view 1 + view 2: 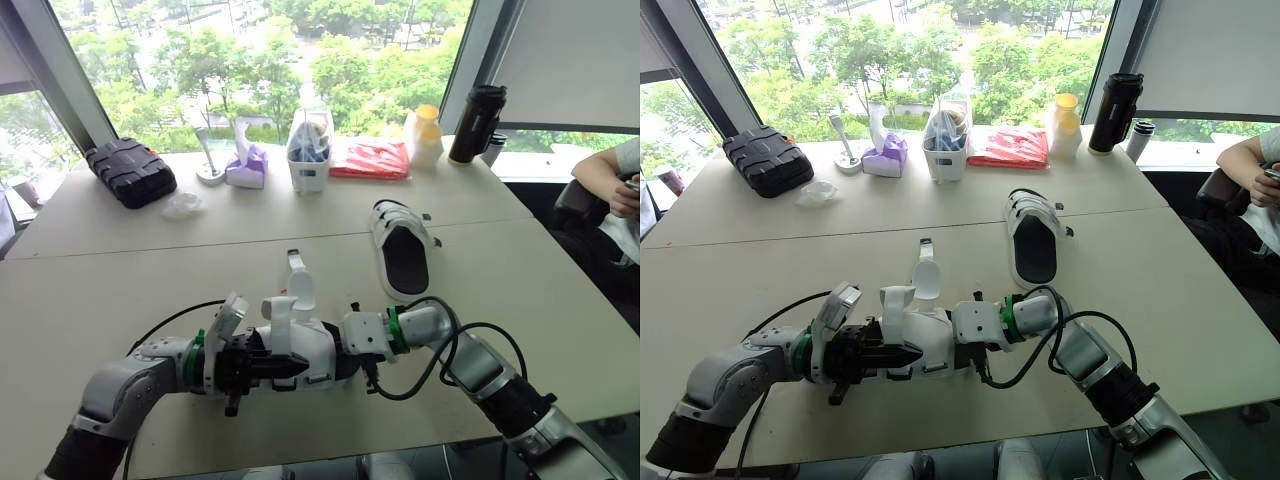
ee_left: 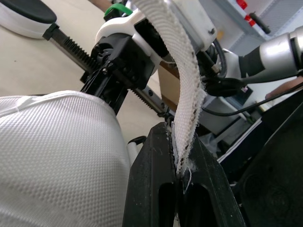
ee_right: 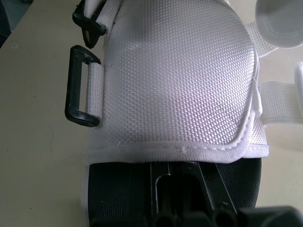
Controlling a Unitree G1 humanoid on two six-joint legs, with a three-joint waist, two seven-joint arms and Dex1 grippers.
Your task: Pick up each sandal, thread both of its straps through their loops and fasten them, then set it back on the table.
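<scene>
One white sandal with a black sole (image 1: pixel 302 345) is held low over the near table between both grippers. My left gripper (image 1: pixel 243 368) is shut on the frayed end of a white webbing strap (image 2: pixel 182 104), pinched between its black fingers (image 2: pixel 156 189). From the other end, my right gripper (image 1: pixel 340 352) is shut on the sandal, its fingers (image 3: pixel 184 189) against the black sole under the white mesh upper (image 3: pixel 180 80). A black plastic loop (image 3: pixel 80 87) sticks out from the upper's side. Another strap (image 1: pixel 298 285) lies loose. The second sandal (image 1: pixel 401 246) lies flat on the table beyond, to the right.
Along the window edge stand a black case (image 1: pixel 130 172), a tissue box (image 1: pixel 247 166), a white caddy (image 1: pixel 309 152), a red bag (image 1: pixel 370 158), a yellow-capped bottle (image 1: pixel 425 136) and a black flask (image 1: pixel 477 122). A person (image 1: pixel 612 182) sits at the far right.
</scene>
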